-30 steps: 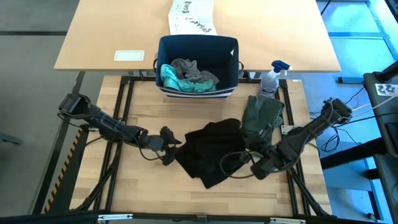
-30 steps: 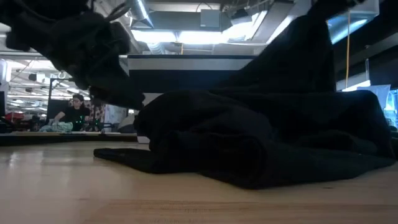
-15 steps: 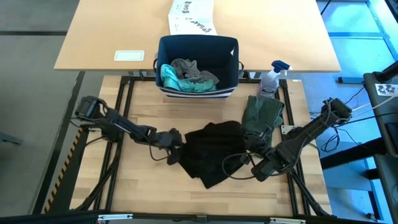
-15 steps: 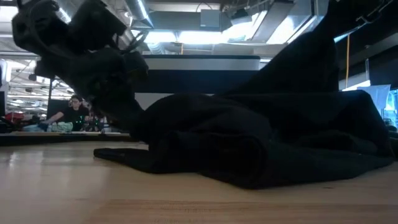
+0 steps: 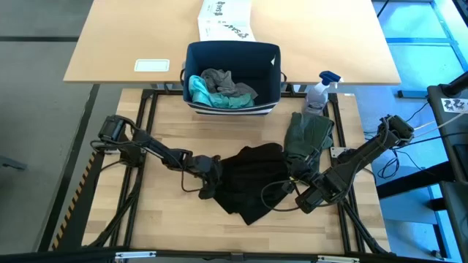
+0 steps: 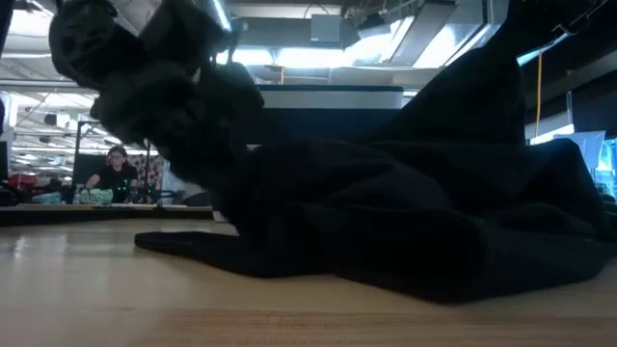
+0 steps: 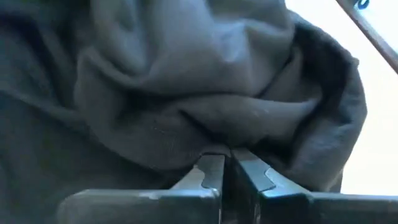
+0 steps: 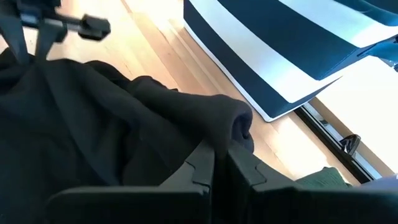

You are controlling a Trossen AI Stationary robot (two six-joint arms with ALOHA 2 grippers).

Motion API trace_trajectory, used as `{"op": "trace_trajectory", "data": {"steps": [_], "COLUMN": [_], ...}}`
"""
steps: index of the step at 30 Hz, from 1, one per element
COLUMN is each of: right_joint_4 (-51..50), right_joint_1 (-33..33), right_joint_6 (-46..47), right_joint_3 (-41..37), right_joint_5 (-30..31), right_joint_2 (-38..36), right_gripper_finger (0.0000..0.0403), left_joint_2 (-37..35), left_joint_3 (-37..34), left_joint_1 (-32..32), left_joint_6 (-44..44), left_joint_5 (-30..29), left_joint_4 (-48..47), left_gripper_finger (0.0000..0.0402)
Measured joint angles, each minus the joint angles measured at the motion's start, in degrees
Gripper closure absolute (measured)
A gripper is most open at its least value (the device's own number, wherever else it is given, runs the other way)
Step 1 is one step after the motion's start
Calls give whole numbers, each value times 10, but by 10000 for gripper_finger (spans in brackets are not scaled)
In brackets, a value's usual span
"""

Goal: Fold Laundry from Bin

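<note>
I have both grippers on the black T-shirt (image 5: 248,183), which lies crumpled on the wooden table (image 5: 161,212) near the middle, on the near side of the bin (image 5: 232,77). My left gripper (image 5: 210,177) sits at the shirt's left edge; in the left wrist view its fingers (image 7: 211,171) are pressed together with a fold of the dark cloth pinched between them. My right gripper (image 5: 306,196) is at the shirt's right edge, and in the right wrist view its fingers (image 8: 202,165) are likewise clenched on a bunched fold of the shirt. From the low view the shirt is a dark heap on the tabletop. The navy bin stands at the far edge of the table with a teal piece (image 5: 201,91) and a grey piece (image 5: 223,79) inside. An olive-green garment (image 5: 308,135) lies on the table right of the shirt, touching it. A spray bottle (image 5: 319,91) stands just right of the bin.
</note>
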Motion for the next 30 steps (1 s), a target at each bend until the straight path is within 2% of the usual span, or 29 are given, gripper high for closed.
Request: {"op": "trace_trajectory", "data": {"steps": [4,10,14,18,24,30], "right_joint_4": [-5,-39,-91,-138,-177,-178], "right_joint_1": [0,0,0,0,0,-1], "right_joint_6": [-14,-65,-89,-120,-161,-147], "right_joint_3": [6,53,107,170,248,244], "right_joint_5": [2,39,86,118,128,97], "right_joint_2": [0,0,0,-1,-1,-2], "right_gripper_finger": [382,382,382,382,382,382], "left_joint_2": [-85,-240,-317,-374,-423,-435], "left_joint_3": [21,107,175,235,279,280], "left_joint_1": [-2,-27,-33,-30,-17,-1], "left_joint_6": [18,82,143,199,271,280], "left_joint_5": [-19,-117,-187,-243,-286,-311], "left_joint_4": [-131,-388,-490,-520,-516,-555], "left_gripper_finger": [396,398,399,399,399,399]}}
